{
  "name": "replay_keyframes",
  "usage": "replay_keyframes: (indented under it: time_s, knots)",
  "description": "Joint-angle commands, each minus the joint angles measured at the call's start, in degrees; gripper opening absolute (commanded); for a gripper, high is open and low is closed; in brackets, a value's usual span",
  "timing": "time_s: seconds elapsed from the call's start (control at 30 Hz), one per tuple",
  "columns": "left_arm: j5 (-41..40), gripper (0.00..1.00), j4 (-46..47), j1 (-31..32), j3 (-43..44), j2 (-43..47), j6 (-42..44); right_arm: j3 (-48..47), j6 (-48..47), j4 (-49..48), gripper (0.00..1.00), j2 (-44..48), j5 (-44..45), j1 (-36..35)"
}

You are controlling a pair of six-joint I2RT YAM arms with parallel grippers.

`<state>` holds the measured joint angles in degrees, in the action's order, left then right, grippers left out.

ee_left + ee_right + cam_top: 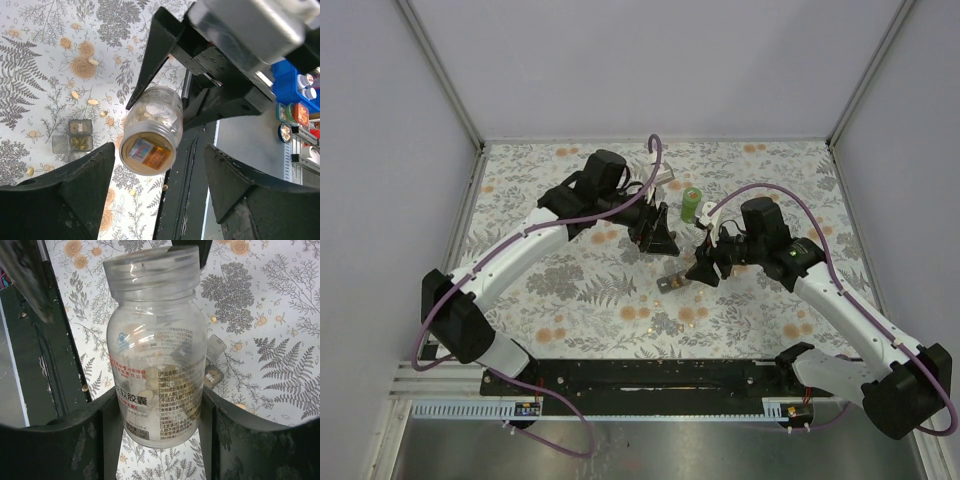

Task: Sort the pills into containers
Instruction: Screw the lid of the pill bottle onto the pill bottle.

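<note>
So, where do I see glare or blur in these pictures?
Right wrist: white glare streaks across the bottle, label sharp. Left wrist: grey housing at the top soft and bright, loose pills sharp. Top external: even light, no glare on the table.

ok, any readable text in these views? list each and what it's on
"软胶囊": big black characters on the label of the bottle.
Small black print on that label: too small to read.
Sticker on the bottle's end, left wrist view: blurred.
White marks on the pill box lid: unreadable.
Top view: nothing legible.
</note>
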<state>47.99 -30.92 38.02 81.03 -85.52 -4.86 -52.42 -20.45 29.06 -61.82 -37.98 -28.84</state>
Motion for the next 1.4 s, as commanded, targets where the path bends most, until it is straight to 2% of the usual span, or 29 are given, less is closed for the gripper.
replay_keyframes:
  time_s: [0.0,0.2,0.83,0.97,1.2,1.27,1.37]
  knots:
    - [-2.6,0.74,2.4,0.9,3.3,-1.6,-3.3,0.0,0.6,-3.0,0.0,0.9,1.2,-0.4]
    - [-3.1,0.68,2.4,0.9,3.9,-2.5,-3.2,0.0,0.4,-3.0,0.0,0.8,0.9,-0.4]
    - [-3.2,0.56,-0.6,0.7,3.3,-1.5,0.1,0.4,0.1,-2.7,0.0,1.1,0.5,-0.4]
    - [-2.7,0.42,-1.0,0.7,4.1,-2.0,0.8,0.5,0.1,-2.6,0.0,1.0,0.1,-0.4]
    - [0.4,0.07,-7.5,0.7,9.4,-4.7,6.9,0.3,-1.2,-0.9,0.0,0.7,-2.3,-0.4]
    - [1.6,0.0,-10.0,0.4,10.8,-5.4,10.1,0.2,-1.7,-0.4,0.0,0.5,-3.2,-0.3]
    - [3.2,0.0,-13.7,0.1,12.2,-6.1,14.8,-0.3,-2.5,0.7,0.0,0.1,-5.2,-0.4]
